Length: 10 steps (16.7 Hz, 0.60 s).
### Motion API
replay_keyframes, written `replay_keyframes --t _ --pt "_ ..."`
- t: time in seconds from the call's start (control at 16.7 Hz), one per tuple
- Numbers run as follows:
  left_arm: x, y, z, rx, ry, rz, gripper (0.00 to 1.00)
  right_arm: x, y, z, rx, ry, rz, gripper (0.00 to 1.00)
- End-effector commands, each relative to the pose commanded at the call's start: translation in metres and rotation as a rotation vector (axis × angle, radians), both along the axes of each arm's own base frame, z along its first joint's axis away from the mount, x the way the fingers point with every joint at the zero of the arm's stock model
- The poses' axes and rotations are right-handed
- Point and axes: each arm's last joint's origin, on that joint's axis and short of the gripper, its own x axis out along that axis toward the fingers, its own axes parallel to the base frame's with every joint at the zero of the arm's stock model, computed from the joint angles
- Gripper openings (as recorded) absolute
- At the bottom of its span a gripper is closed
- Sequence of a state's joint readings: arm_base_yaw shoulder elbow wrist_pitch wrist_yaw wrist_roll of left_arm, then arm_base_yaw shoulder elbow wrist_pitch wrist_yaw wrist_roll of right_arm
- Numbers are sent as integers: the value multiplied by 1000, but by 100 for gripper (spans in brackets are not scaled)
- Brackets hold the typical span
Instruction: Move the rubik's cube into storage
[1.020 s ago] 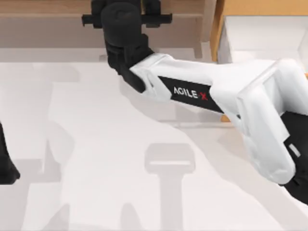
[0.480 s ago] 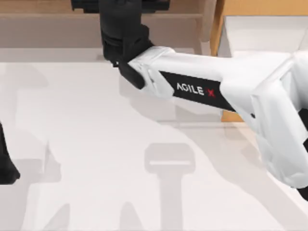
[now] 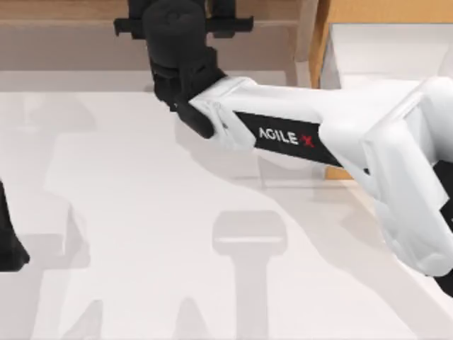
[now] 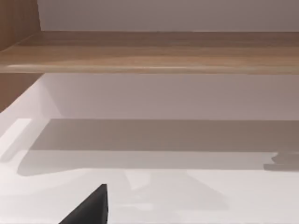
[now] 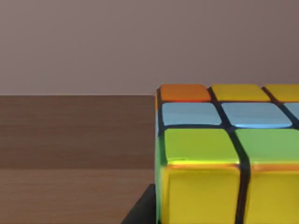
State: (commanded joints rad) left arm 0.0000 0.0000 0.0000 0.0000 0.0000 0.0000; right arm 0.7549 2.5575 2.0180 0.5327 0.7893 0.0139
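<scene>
The rubik's cube (image 5: 224, 158) looms close in the right wrist view, with yellow, green, light blue and orange squares between dark grid lines, in front of brown wood. In the top view my right arm stretches from the right edge across the table, and my right gripper (image 3: 180, 18) hangs over the long wooden shelf (image 3: 71, 18) at the back; the cube is hidden beneath it there. The storage drawer (image 3: 368, 10) stands at the back right, orange-brown with a white interior. My left gripper (image 3: 8, 244) is parked at the table's left edge.
The shelf runs along the back of the white table (image 3: 141, 234), and its end panel (image 3: 306, 32) stands right beside the drawer's left wall. The right arm's white forearm (image 3: 311, 134) crosses over the drawer's front corner.
The right gripper pushed farther back over the shelf half a second ago and has since drawn back toward the table. The left arm has not moved.
</scene>
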Motion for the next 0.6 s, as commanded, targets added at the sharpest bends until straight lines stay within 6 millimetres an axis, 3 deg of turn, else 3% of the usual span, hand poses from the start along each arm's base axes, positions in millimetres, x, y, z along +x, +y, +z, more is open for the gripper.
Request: replay_keyframes --t 0.3,0.6 --pt "0 0 0 0 0 0 100 -2 1 3 7 0 11 0" --pt "0 0 0 0 0 0 100 -9 0 32 44 87 130 0"
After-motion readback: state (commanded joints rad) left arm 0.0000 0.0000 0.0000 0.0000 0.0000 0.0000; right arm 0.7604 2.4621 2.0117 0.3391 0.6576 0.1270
